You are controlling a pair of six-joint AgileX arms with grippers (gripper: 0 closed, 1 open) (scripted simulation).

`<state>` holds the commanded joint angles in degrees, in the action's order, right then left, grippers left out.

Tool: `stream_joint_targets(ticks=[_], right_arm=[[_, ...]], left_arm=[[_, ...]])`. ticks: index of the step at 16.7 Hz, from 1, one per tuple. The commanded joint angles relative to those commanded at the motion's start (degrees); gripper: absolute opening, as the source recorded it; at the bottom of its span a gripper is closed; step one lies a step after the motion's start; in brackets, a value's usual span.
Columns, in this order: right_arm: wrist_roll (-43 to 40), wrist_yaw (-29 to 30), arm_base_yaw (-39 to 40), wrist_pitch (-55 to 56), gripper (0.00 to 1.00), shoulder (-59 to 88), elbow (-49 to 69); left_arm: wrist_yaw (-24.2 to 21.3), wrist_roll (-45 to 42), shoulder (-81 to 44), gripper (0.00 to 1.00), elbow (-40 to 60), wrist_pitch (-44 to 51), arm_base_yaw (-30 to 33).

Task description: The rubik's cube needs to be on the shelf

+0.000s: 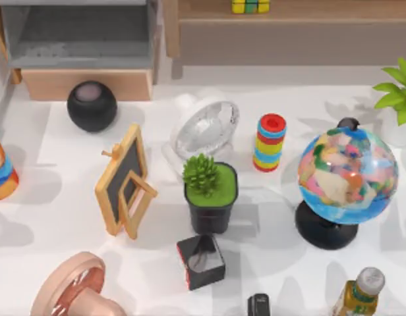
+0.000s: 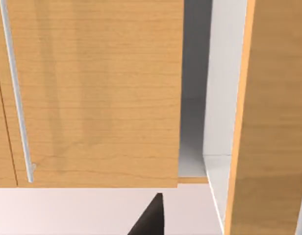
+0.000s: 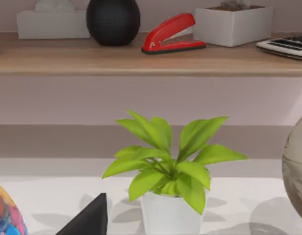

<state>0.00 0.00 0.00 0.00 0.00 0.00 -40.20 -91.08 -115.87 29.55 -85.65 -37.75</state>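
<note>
I cannot tell how the jaws of either gripper stand: the left wrist view gives only one dark finger tip (image 2: 150,218) before a wooden cabinet door (image 2: 92,93), and the right wrist view one dark finger tip (image 3: 89,219) near a white-potted leafy plant (image 3: 171,171). The rubik's cube (image 1: 250,6) sits on the shelf (image 1: 289,33), at the far edge of the top view and touching nothing else. On the table (image 1: 58,210) below, the striped cylinder (image 1: 270,142), the globe (image 1: 347,176), the succulent pot (image 1: 210,194) and the small chalkboard (image 1: 124,179) stand near each other with narrow gaps between.

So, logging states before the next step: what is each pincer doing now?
Left pincer: cannot be told.
Right pincer: cannot be told.
</note>
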Motion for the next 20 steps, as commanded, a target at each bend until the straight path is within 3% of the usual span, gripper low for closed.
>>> stream_joint_targets(ticks=[6,16,20], right_arm=[[0.0,0.0,0.0,0.0,1.0,0.0,0.0],[0.0,0.0,0.0,0.0,1.0,0.0,0.0],[0.0,0.0,0.0,0.0,1.0,0.0,0.0]], left_arm=[[0.0,0.0,0.0,0.02,0.0,0.0,0.0],[0.12,0.17,-0.68,0.0,0.13,0.63,-0.03],[3.14,0.28,-3.01,0.0,6.04,3.7,3.23]])
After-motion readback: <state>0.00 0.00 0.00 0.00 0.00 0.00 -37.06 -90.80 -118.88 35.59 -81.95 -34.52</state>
